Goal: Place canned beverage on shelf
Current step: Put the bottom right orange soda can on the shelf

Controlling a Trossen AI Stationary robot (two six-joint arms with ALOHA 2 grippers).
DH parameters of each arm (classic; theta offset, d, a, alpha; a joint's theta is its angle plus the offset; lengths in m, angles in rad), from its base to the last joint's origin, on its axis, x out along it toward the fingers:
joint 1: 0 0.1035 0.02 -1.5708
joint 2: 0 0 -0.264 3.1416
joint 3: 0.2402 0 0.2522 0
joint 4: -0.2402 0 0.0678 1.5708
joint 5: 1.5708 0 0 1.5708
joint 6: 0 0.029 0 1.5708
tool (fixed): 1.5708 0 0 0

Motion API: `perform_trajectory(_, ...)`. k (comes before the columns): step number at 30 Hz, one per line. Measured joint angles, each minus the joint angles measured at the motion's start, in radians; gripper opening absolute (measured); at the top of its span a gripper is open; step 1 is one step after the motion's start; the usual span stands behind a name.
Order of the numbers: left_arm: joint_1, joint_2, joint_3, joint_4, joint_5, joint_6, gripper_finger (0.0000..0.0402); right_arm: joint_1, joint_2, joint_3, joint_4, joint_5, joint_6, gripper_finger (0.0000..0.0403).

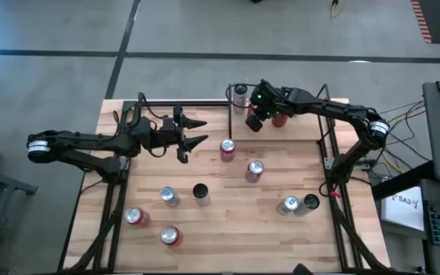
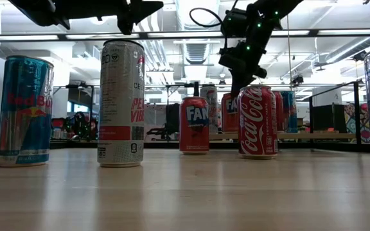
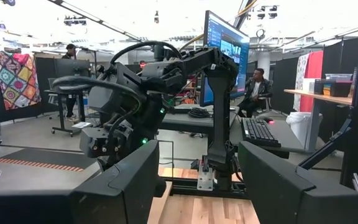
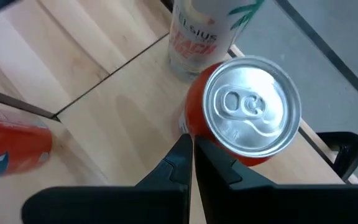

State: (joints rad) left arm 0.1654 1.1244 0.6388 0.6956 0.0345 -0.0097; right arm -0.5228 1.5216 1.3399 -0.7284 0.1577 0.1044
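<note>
One table (image 1: 281, 237) carries one shelf (image 1: 304, 122) at its far edge. Two arms work over them. The left gripper (image 1: 195, 136) hangs in the air above the table's left middle, fingers half apart and empty. The right gripper (image 1: 260, 116) is over the shelf, fingers pressed together, holding nothing, its tips just beside a red can (image 4: 244, 112). Several cans show on the shelf, among them that red can and a white can (image 1: 240, 94) next to it. Eight more cans stand loose on the table, among them a Coca-Cola can (image 2: 258, 122).
</note>
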Motion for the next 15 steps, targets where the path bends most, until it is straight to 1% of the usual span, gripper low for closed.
perform_trajectory(8,-0.001,0.0,0.0,-0.002,0.0,0.0,0.0205,-0.002,-0.003,0.049,-0.155,-0.007,0.007,0.0009)
perform_trajectory(15,0.0,0.0,0.0,-0.003,0.0,0.002,0.0205,-0.028,0.013,0.049,-0.125,-0.006,0.007,0.0009)
